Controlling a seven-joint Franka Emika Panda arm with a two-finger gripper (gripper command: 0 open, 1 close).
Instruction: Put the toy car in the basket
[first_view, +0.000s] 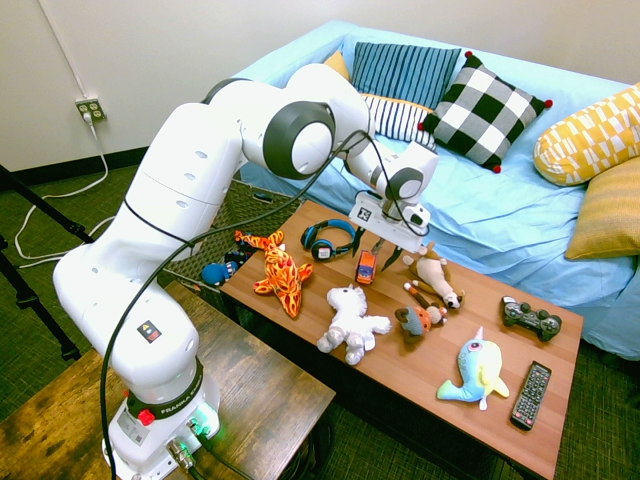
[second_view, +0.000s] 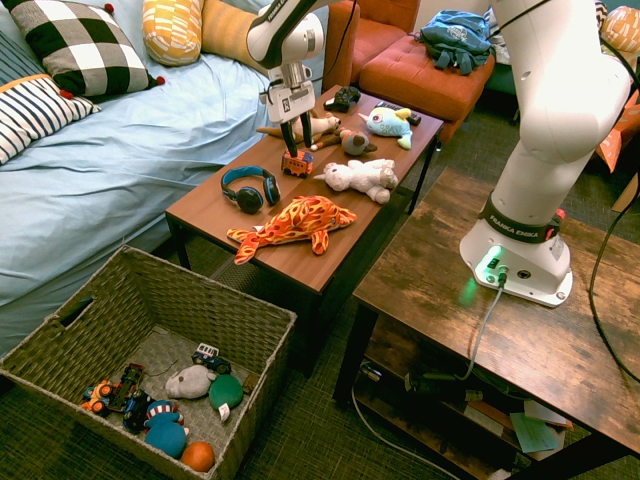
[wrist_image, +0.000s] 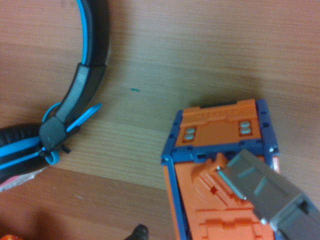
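We note the gripper (first_view: 374, 252) low over the wooden coffee table (first_view: 470, 370), its 2 fingers spread and straddling the toy car (first_view: 366, 266), 1 on each side; we cannot tell whether the pads touch it. The car sits on the tabletop, not lifted as far as we can see. In the wrist view the orange and blue car (wrist_image: 220, 175) fills the lower part of the picture, with a grey piece lying across it. Just beside the car, toward the basket end of the table, lie black and blue headphones (first_view: 328, 240). Near them on the arm's side of the table is an orange and red plush animal (first_view: 278, 268). Close to the car sits a white plush (first_view: 352, 320), with a small brown plush (first_view: 418, 320) beside it and a tan plush dog (first_view: 436, 274) next to the gripper. Farther along we see a blue narwhal plush (first_view: 474, 372), a game controller (first_view: 530, 318) and a remote control (first_view: 530, 394). The basket (second_view: 60, 330) stands on the floor off the table's end, well apart from the car, holding several small toys. A blue sofa (first_view: 500, 200) with cushions runs along the table's far side.
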